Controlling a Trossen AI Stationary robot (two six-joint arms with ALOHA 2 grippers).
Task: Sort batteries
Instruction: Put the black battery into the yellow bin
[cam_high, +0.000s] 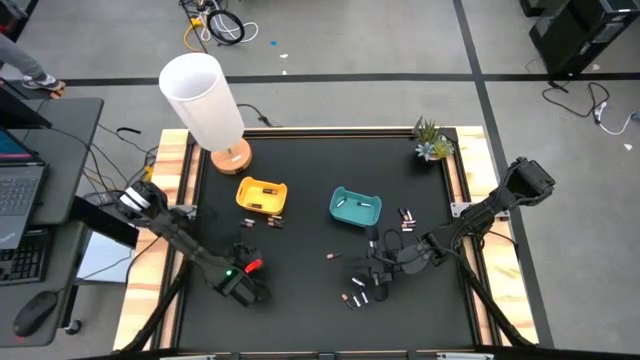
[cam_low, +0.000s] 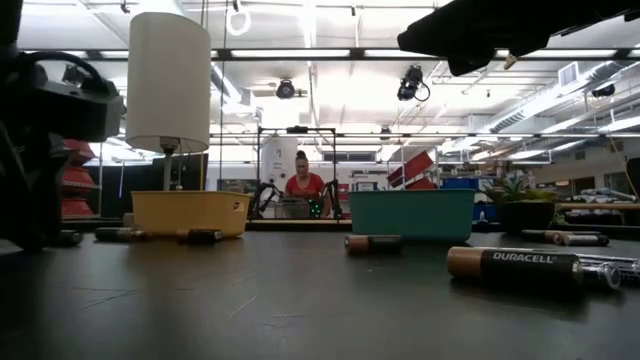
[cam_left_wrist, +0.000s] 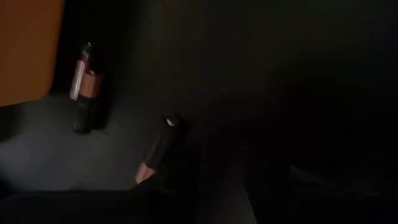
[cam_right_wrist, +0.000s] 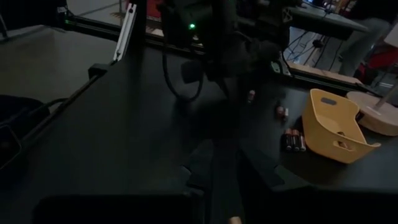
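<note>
Batteries (cam_high: 354, 298) lie scattered on the dark surface (cam_high: 300, 160) near the yellow tray (cam_high: 262, 195) and teal tray (cam_high: 356, 206). We judge them stiff, slick and prone to rolling, best pinched across the barrel's middle. The right end effector (cam_high: 378, 272) hangs over a cluster and the left end effector (cam_high: 245, 290) sits low nearby; we cannot tell either's opening.

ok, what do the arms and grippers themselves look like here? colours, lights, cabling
Both arms are dark, near-black jointed links. The left arm has a white patch near its base, and green and red lights near the left gripper. The right wrist view also shows a green light and a looping black cable there. The right arm is plain black, with a bulky base joint, ending in the right gripper.
</note>
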